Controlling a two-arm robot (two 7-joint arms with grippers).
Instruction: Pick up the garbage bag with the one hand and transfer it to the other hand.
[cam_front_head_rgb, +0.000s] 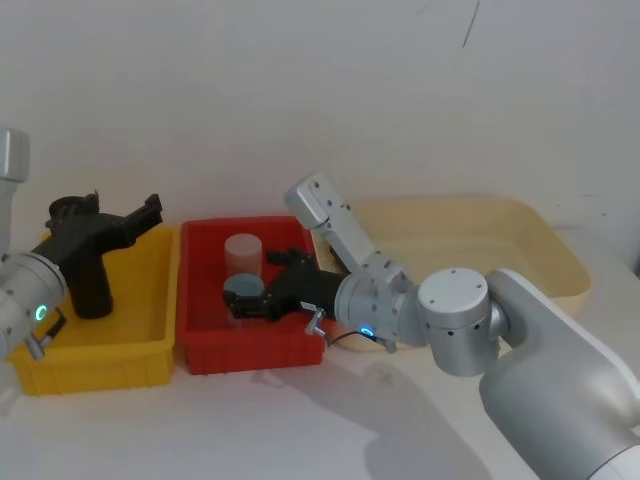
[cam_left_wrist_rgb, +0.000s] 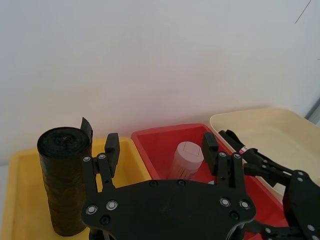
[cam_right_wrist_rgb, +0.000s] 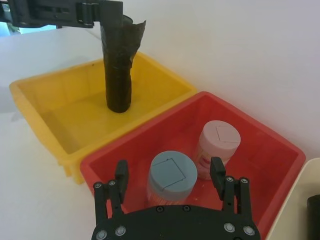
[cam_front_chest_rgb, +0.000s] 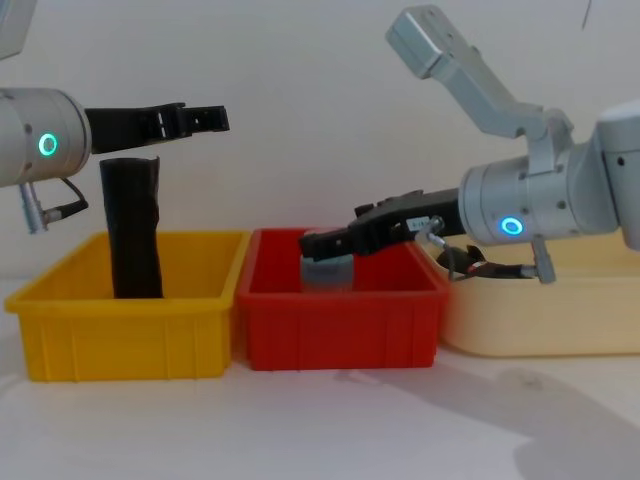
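The garbage bag (cam_front_chest_rgb: 135, 225) stands upright at the left of the chest view, with its base inside the yellow bin (cam_front_chest_rgb: 120, 335) and its upper half above the rim. The left gripper (cam_front_chest_rgb: 215, 118), on the arm with the green ring (cam_front_chest_rgb: 47, 145), extends level across the upper left of that frame, just above the top of the roll. Contact cannot be determined from this side. The left wrist view settles the grasp: the fingers (cam_left_wrist_rgb: 111, 150) are spread, nothing lies between them, and the roll stands outside the gap, just beside one finger. The right gripper (cam_front_chest_rgb: 320, 243), on the arm with the blue ring (cam_front_chest_rgb: 511, 226), reaches from the right toward the centre of the chest view, low over the red bin (cam_front_chest_rgb: 340, 330). The right wrist view shows its fingers (cam_right_wrist_rgb: 121, 175) released and wide apart. A blue-lidded jar (cam_right_wrist_rgb: 170, 182) stands below the gap and a pink-lidded jar (cam_right_wrist_rgb: 218, 142) just beside it, both upright on the bin floor. In the head view, the cream tray (cam_front_head_rgb: 500, 240) lies right of centre, beside the red bin and partly covered by the right arm. The right wrist view also catches a dark object (cam_right_wrist_rgb: 314, 220) in that tray; what it is cannot be told.
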